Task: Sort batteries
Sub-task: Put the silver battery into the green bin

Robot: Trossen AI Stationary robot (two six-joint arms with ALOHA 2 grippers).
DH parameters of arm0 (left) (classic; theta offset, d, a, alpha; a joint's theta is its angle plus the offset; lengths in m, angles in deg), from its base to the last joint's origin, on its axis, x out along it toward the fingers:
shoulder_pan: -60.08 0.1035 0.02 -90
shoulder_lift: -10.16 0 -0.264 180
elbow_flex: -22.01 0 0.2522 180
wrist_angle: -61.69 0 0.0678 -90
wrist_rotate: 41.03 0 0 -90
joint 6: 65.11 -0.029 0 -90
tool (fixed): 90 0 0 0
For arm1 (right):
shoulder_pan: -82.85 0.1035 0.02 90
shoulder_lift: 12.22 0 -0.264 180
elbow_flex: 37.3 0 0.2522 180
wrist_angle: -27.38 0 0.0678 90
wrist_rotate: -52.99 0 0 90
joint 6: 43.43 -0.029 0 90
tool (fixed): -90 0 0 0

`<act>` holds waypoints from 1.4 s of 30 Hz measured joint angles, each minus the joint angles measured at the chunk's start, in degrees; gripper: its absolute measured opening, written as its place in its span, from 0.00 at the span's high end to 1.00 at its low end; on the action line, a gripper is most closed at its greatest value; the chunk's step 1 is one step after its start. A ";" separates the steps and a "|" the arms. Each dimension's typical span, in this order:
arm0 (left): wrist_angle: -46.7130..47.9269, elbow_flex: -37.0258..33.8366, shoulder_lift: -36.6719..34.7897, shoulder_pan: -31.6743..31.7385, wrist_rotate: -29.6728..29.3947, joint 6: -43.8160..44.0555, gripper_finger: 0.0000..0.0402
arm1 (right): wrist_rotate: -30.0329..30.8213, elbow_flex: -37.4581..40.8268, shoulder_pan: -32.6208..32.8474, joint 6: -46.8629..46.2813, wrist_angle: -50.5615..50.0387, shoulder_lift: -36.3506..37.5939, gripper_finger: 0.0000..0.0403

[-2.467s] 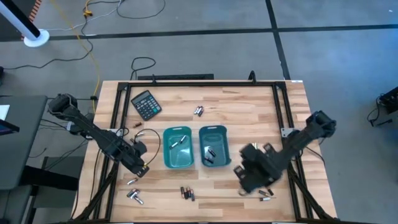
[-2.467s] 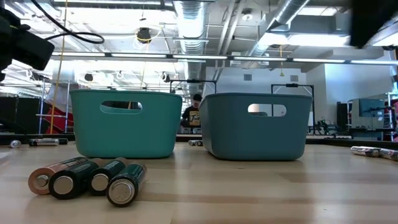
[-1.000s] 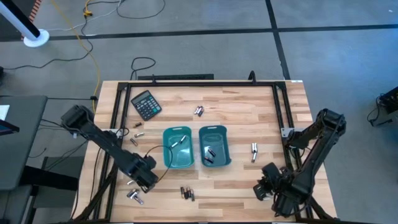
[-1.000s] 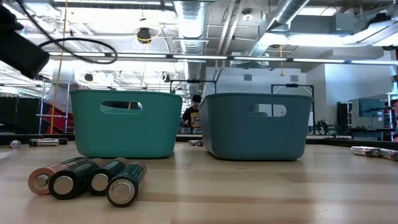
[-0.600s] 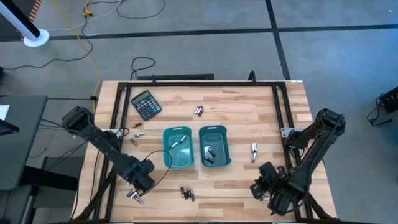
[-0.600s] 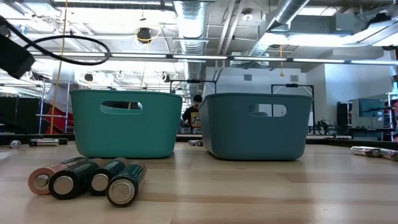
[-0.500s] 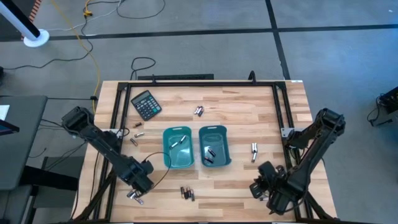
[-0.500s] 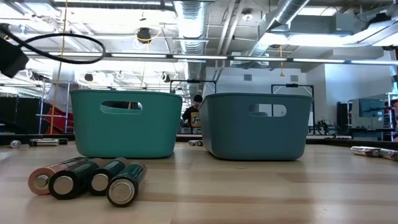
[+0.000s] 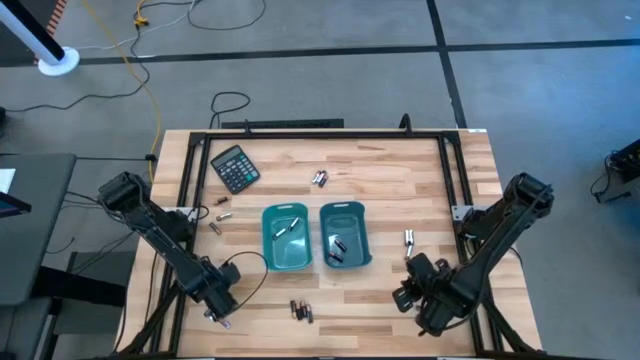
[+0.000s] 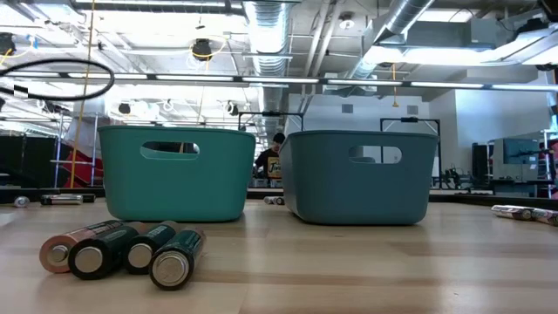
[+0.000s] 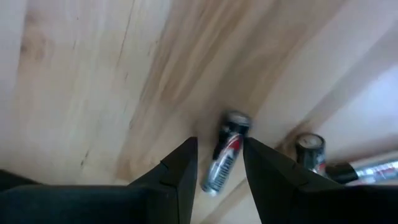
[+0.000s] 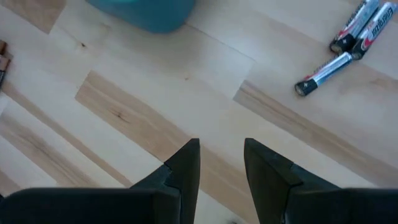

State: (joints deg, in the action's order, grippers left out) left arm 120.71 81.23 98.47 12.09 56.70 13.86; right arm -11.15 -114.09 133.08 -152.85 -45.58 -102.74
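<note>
Two teal bins (image 9: pixel 285 238) (image 9: pixel 345 235) stand mid-table, each with a few batteries inside. My left gripper (image 11: pixel 219 146) is open and points down over the near left corner. A silver-and-red battery (image 11: pixel 225 158) lies on the wood between and below its fingertips; whether they touch it I cannot tell. Two more batteries (image 11: pixel 309 149) lie beside it. My right gripper (image 12: pixel 221 146) is open over bare wood at the near right, with nothing between its fingers. Silver batteries (image 12: pixel 354 31) lie beyond it, near a bin corner (image 12: pixel 146 12).
A black calculator (image 9: pixel 236 165) lies at the far left. Loose batteries lie behind the bins (image 9: pixel 319 178), left of them (image 9: pixel 215 227), in front of them (image 10: pixel 122 249) and to their right (image 9: pixel 408 240). A black frame (image 9: pixel 190 180) runs along the table's edges.
My left gripper has gone toward the table's near left corner and down, over the batteries there. My right gripper has gone toward the table's near edge. The left has opened wider; the right has kept the same opening.
</note>
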 joint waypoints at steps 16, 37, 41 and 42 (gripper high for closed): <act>-2.61 -3.46 -0.20 0.06 -2.94 1.87 0.91 | -0.08 0.00 -1.64 4.73 1.45 0.00 0.65; 17.79 17.42 0.02 6.50 -14.83 2.37 0.91 | -0.01 3.92 17.89 -14.17 5.20 -0.04 0.69; 24.18 24.70 -0.04 12.01 -18.47 -5.34 0.91 | 0.01 5.36 17.79 -14.63 7.78 -0.04 0.69; 24.70 26.35 -0.07 13.73 -19.33 -7.67 0.91 | 0.04 5.63 17.49 -14.61 8.25 -0.04 0.69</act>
State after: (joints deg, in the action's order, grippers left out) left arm 145.41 107.58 98.40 25.82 37.37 6.19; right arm -11.12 -108.46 150.56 -167.47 -37.33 -102.79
